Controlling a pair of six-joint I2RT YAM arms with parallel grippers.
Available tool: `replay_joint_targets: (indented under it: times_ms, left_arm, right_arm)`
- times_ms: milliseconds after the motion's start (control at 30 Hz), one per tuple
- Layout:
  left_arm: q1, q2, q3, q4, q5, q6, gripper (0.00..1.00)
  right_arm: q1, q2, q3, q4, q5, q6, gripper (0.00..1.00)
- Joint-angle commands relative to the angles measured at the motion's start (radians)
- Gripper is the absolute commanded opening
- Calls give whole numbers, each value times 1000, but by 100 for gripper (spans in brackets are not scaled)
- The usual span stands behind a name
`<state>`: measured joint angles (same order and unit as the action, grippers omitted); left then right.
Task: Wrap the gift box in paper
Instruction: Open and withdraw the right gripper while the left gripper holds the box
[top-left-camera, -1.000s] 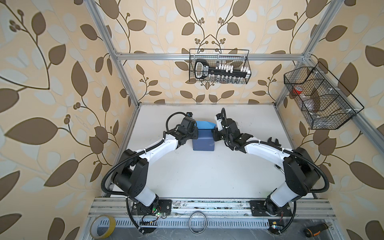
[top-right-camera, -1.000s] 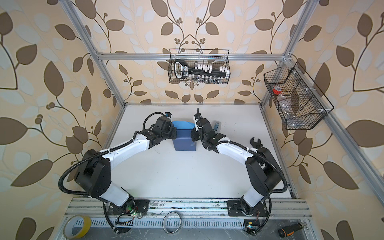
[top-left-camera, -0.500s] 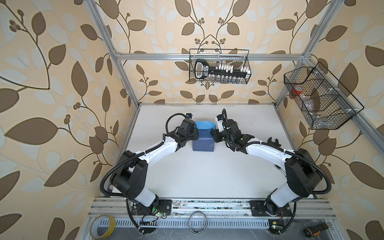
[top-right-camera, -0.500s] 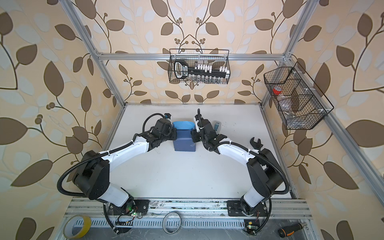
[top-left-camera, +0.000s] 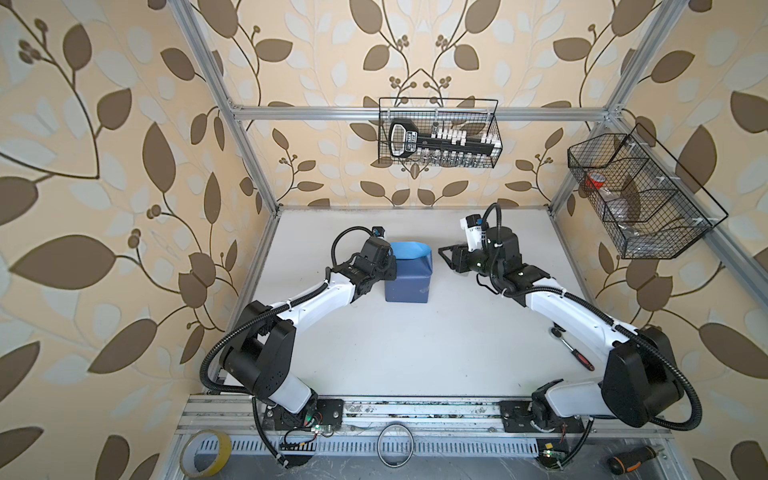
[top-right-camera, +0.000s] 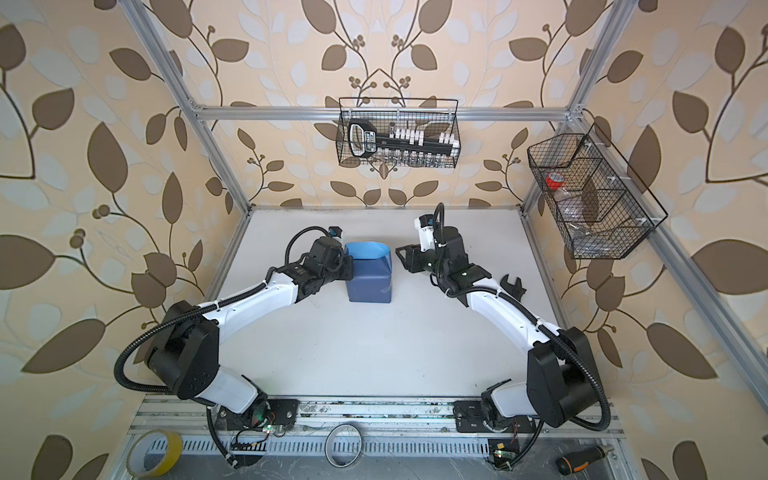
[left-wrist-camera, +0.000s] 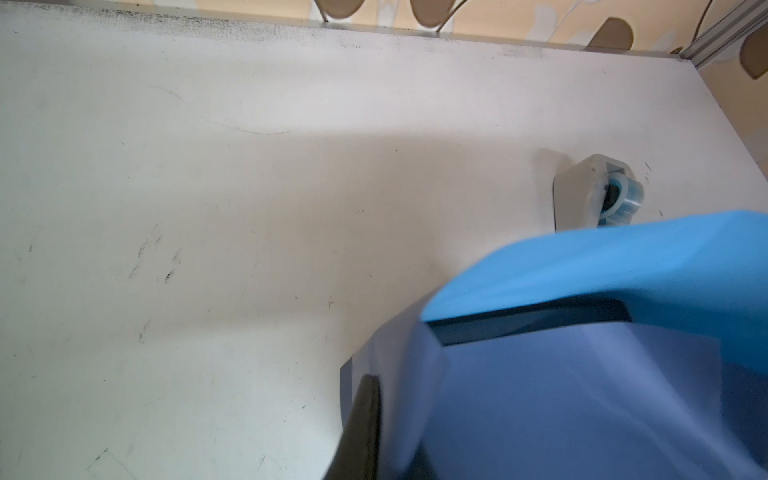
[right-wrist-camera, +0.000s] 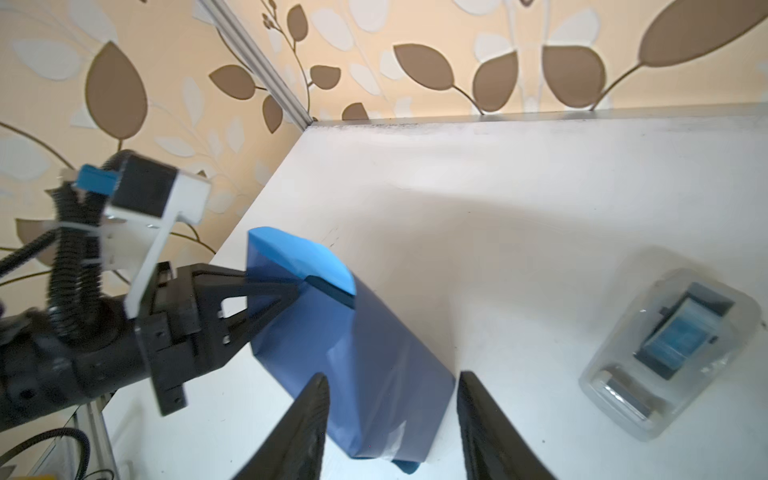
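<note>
- While the left tool stays out of it only by pinching the paper at the package's left side, arm stretched low over the table, a slip could spring the wrap open.
- Mid-table, the far flap gapes, baring the gift box.
- Right tool, released, hovers near the package, elbow bent.

Both my arms are one build.
- White moulded left forearm shell and white moulded right forearm shell, smooth and unmarked.
- Matte black joint housing, bulky and rounded.
- Black ribbed cable hose on my left wrist, cinched by a white zip tie.
- White wrist camera bracket, with a blue plug at the back.
- My left gripper: black plastic fingers with triangular cut-outs.
- My right gripper: tapered black blades.
</note>
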<state>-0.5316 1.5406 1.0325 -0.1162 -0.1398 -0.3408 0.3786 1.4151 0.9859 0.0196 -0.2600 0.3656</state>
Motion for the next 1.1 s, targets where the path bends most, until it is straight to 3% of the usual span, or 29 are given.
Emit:
replay_joint_targets:
  times_ms: [0,267,1067]
  left_arm:
    - [-9,1,-16,-53,-15,8,8]
    - [-10,4,-5,-56,-13,11,8]
    - [-10,11,-1,-56,-3,11,8]
  right_arm:
    - [-16,60,2,6,-77,6,49]
    - [6,184,38,41,-110,29,45]
    - [70,233,80,60,-98,43,48]
